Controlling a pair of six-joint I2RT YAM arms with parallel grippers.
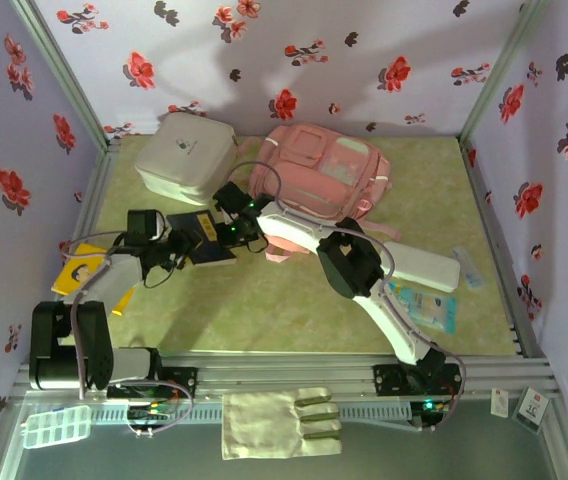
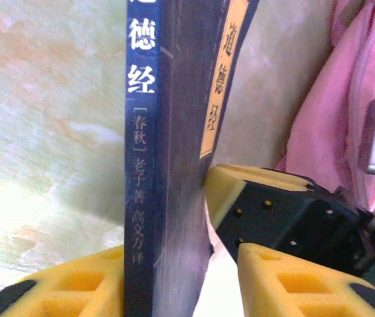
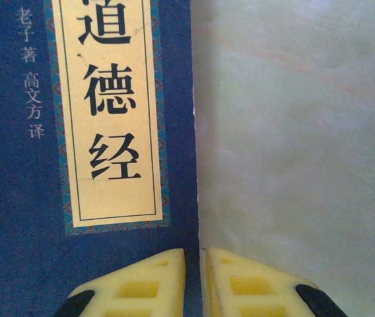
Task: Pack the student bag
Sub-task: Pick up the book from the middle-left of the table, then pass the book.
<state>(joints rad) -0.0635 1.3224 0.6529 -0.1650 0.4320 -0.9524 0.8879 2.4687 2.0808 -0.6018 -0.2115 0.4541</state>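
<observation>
- Left fingers (image 2: 75, 287) straddle the blue book (image 2: 174, 132); clamped or not, cannot tell.
- Right fingers (image 3: 141, 284) pinch that book's edge.
- The student bag (image 1: 319, 170) lies on the surface (image 1: 294, 300) just beyond them.

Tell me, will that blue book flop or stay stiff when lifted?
The blue book looks slim and soft-covered, so it is probably light and may bend a little. Its smooth cover could slip in the right end effector, which pinches just one edge.

Blue book (image 2: 174, 165) edge-on inside left gripper (image 2: 182, 285); right gripper (image 2: 226, 191) against cover; student bag (image 2: 342, 105) right.
</observation>
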